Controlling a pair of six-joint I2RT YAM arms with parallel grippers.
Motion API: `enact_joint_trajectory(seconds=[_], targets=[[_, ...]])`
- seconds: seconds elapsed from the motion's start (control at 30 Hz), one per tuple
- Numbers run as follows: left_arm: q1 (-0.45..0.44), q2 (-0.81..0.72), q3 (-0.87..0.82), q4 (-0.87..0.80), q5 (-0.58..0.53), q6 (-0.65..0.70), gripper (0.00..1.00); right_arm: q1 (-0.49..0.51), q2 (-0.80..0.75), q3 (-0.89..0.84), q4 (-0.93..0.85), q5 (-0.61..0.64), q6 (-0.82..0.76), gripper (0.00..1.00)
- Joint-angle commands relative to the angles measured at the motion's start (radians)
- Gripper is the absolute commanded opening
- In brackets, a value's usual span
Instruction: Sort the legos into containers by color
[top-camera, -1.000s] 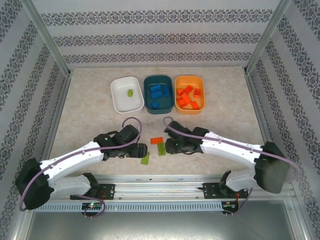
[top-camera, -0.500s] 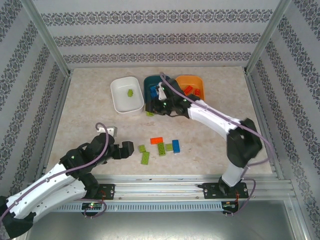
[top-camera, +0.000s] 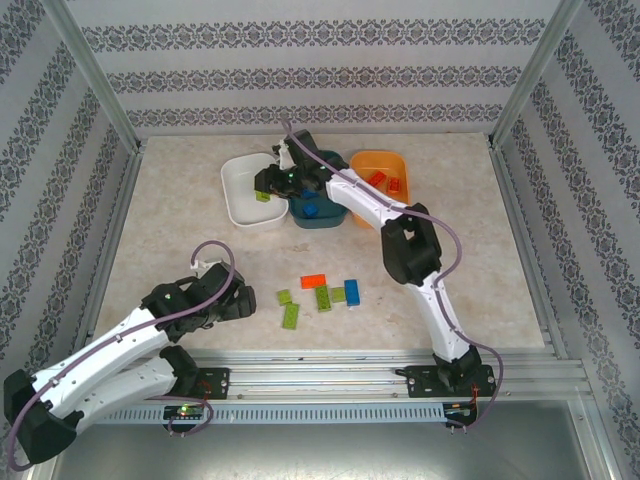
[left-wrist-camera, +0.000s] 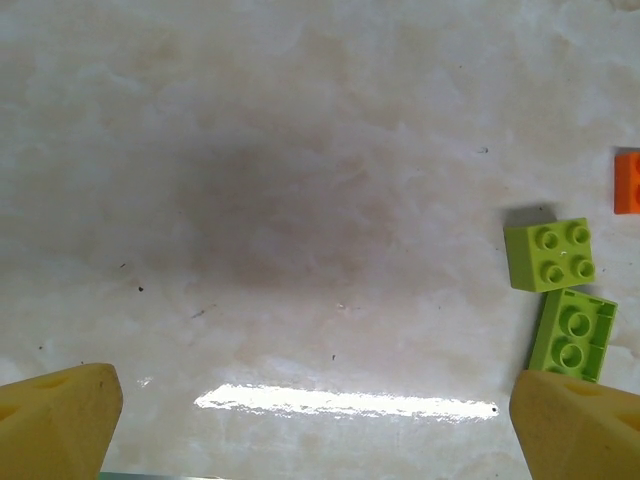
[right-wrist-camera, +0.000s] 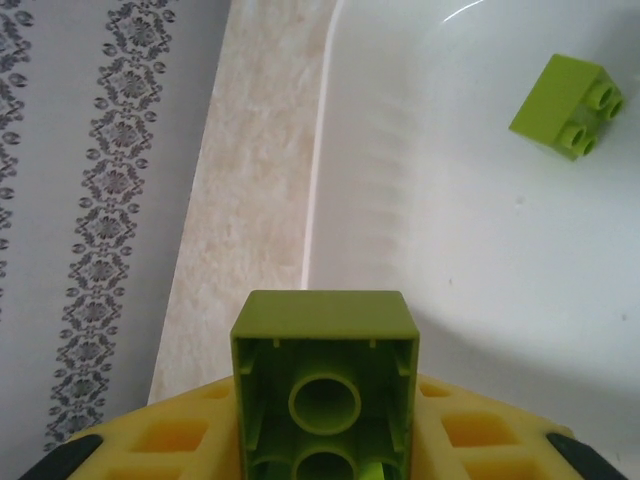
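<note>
White bowl is our marker. In it we log one lime brick. Above its rim, a second lime piece sits between yellow pads. Right of it: teal bowl with blue bricks, then orange bowl with orange bricks. Toward us from it, the beige marbled table carries lime blocks, an orange block and a blue block. Walls: white with grey floral bands.

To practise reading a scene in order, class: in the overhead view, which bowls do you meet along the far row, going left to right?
white bowl → dark teal bowl → orange bowl
</note>
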Motion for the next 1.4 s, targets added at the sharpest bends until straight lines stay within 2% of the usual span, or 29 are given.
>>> enact_joint_trajectory(seconds=[0.0,0.13,0.23,0.37,0.5,0.6,0.77,0.97,1.17,1.27,1.37], targets=[[0.022,-0.004,0.029,-0.002,0.027,0.02,1.0,-0.006,0.076,0.134,-0.096,-0.023,-0.021,0.37],[0.043,-0.032,0.001,0.062,0.109,0.041,1.0,-0.009,0.144,0.26,-0.157,-0.027,-0.027,0.46],[0.058,-0.032,-0.014,0.106,0.168,0.053,1.0,-0.015,0.143,0.279,-0.169,-0.027,-0.027,0.57],[0.06,0.012,-0.01,0.171,0.243,0.093,1.0,-0.022,0.077,0.242,-0.194,-0.032,-0.05,0.59],[0.06,0.108,0.015,0.218,0.305,0.132,0.98,-0.028,-0.117,0.02,-0.136,-0.008,-0.084,0.59],[0.053,0.209,0.039,0.251,0.343,0.159,0.95,-0.047,-0.335,-0.259,-0.061,0.037,-0.099,0.59],[0.0,0.361,0.076,0.315,0.353,0.18,0.89,-0.093,-0.682,-0.716,0.03,0.081,-0.107,0.6],[-0.091,0.563,0.148,0.361,0.323,0.178,0.81,-0.111,-0.976,-1.079,0.004,0.147,-0.129,0.61],[-0.133,0.685,0.192,0.377,0.297,0.16,0.73,-0.111,-1.129,-1.274,0.015,0.157,-0.096,0.61],[-0.138,0.723,0.202,0.392,0.304,0.158,0.67,-0.114,-1.17,-1.315,0.012,0.168,-0.092,0.61],[-0.144,0.75,0.208,0.398,0.308,0.157,0.66,-0.119,-1.181,-1.329,0.014,0.17,-0.093,0.61]])
